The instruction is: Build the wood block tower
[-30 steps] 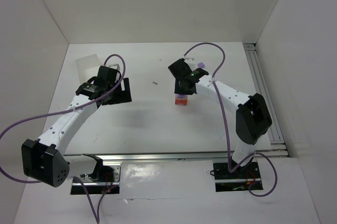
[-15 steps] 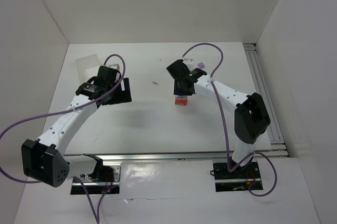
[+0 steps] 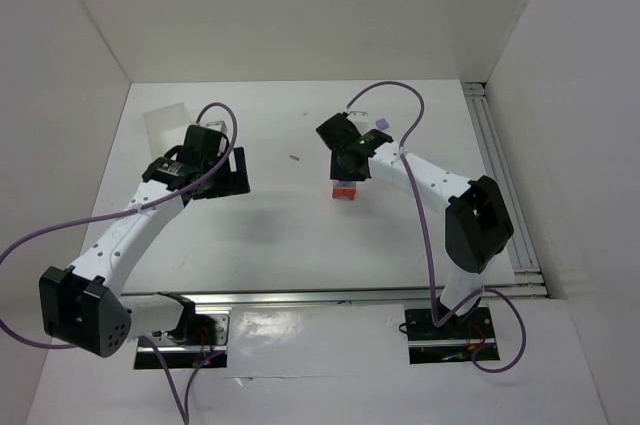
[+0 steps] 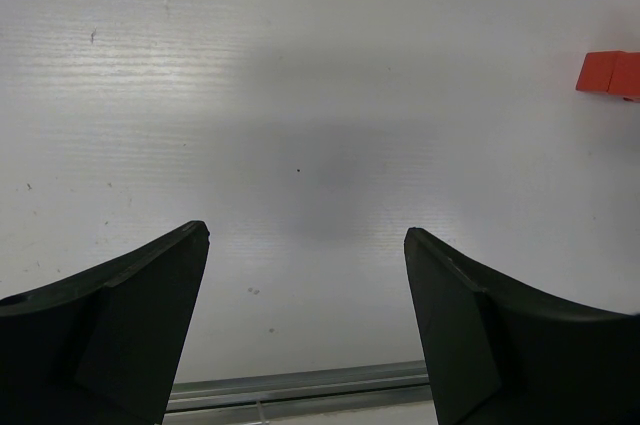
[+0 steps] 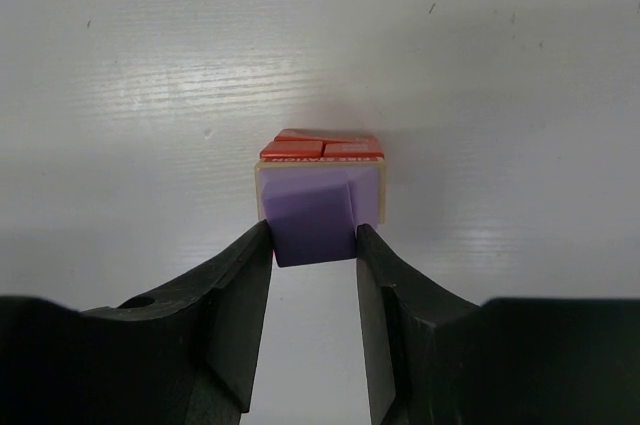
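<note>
Right hand [image 5: 313, 233] is above the wood block tower [image 3: 344, 190], mid-frame in the top view; clamped on the lilac cube [image 5: 315, 213]; we should square it before release; left hand [image 4: 306, 233] apart, idle.
</note>
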`<state>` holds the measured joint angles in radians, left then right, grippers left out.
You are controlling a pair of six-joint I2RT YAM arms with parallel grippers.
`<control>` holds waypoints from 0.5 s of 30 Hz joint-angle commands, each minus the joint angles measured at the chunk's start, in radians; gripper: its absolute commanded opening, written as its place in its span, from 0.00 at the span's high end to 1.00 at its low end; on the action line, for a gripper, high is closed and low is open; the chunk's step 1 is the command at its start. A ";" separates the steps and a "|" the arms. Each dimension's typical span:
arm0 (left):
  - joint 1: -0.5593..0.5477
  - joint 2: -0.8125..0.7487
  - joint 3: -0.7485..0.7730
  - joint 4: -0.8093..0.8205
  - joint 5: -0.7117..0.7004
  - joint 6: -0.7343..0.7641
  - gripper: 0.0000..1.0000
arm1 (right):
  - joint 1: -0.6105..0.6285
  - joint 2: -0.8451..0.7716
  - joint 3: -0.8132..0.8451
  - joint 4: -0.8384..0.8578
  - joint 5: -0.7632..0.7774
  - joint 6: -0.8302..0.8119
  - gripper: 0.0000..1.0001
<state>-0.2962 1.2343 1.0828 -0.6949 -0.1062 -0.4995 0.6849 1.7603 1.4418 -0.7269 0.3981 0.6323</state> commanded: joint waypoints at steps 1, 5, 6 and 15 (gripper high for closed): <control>-0.003 -0.027 0.003 0.015 0.002 0.004 0.08 | 0.010 0.007 0.035 -0.020 0.030 0.014 0.55; -0.003 -0.027 0.003 0.015 0.002 0.004 0.08 | 0.010 0.007 0.035 -0.029 0.030 0.014 0.48; -0.003 -0.027 0.003 0.015 0.002 0.004 0.08 | 0.010 0.007 0.035 -0.029 0.030 0.014 0.47; -0.003 -0.027 0.003 0.015 0.002 0.004 0.08 | 0.010 0.007 0.054 -0.039 0.030 0.014 0.38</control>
<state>-0.2962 1.2343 1.0828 -0.6949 -0.1066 -0.4995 0.6849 1.7603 1.4437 -0.7326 0.4042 0.6353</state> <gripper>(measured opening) 0.921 0.619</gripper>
